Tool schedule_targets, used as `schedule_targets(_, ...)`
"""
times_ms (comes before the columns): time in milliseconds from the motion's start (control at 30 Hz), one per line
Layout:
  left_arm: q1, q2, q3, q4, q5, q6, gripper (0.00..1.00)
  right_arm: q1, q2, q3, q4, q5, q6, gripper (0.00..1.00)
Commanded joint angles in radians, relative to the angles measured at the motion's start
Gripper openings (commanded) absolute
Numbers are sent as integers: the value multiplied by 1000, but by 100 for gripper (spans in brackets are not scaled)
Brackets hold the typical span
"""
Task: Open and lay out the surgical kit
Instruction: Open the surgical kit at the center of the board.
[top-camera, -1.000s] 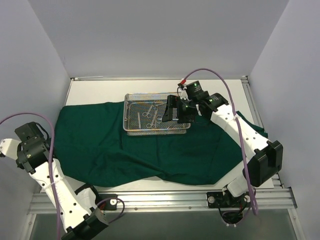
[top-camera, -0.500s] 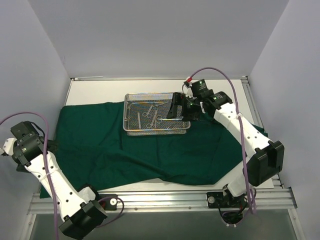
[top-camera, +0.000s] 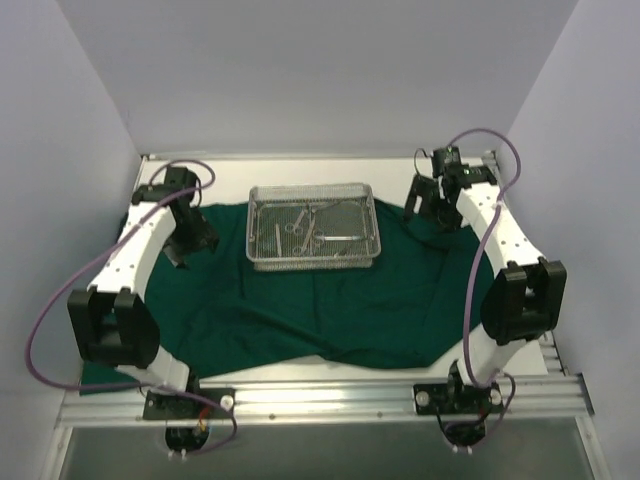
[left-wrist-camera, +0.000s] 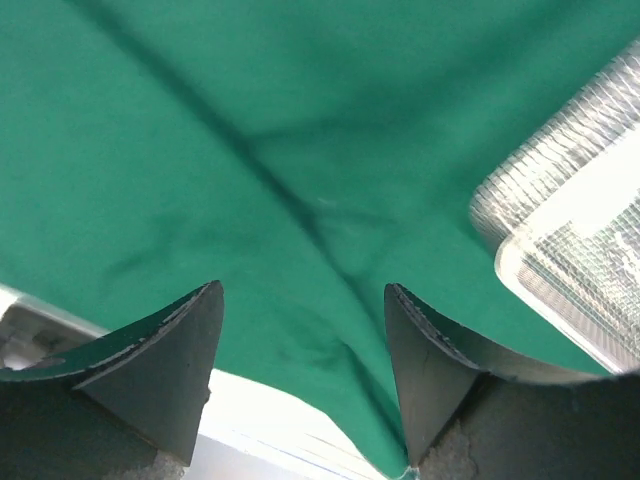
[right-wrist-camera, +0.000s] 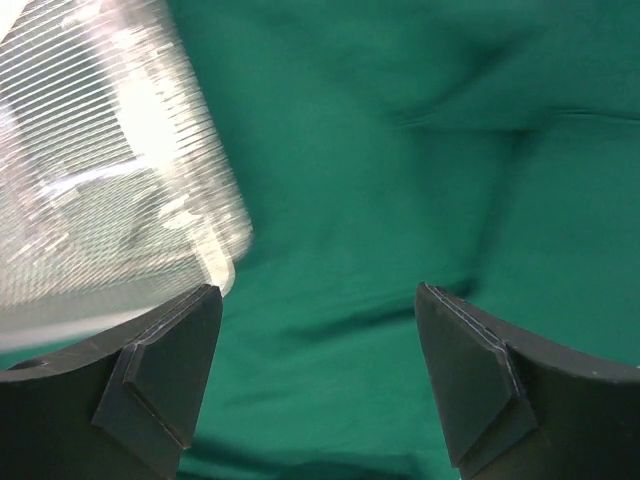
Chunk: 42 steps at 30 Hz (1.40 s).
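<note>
Pale walls (top-camera: 300, 70) box in a white table (top-camera: 225, 178), with the green cloth (top-camera: 300, 310) spread wide over it. On the cloth's far middle sits the mesh tray (top-camera: 312, 263), with the steel instruments (top-camera: 299, 226) lying inside it. Left gripper (left-wrist-camera: 302, 300) hangs over the cloth just left of the tray, fingers apart and holding nothing. Right gripper (right-wrist-camera: 318, 300) hangs over the cloth just right of the tray, and it too is spread and empty.

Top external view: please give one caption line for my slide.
Mesh tray with instruments on green cloth, between open left end effector and open right end effector.
</note>
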Motion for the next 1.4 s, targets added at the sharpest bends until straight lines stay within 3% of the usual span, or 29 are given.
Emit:
schedule_targets(0, -49, -75, 26, 134, 83, 85, 75, -38, 43, 54, -110, 215, -34, 79)
schedule_targets(133, -75, -142, -44, 272, 200, 138, 77, -46, 140, 79, -122, 371, -22, 75)
schedule_targets(300, -81, -182, -41, 274, 211, 225, 77, -52, 235, 65, -127, 504, 39, 70)
schedule_targets(733, -54, -92, 72, 286, 183, 372, 82, -60, 451, 122, -120, 626, 130, 60)
schedule_targets(1067, -9, -64, 81, 286, 206, 401, 83, -91, 493, 99, -111, 682, 169, 52)
schedule_targets(1267, -9, -43, 91, 288, 207, 401, 83, -109, 462, 47, -104, 692, 173, 41)
schedule_targets(1367, -9, -31, 100, 288, 208, 401, 83, -121, 444, 33, -99, 691, 167, 30)
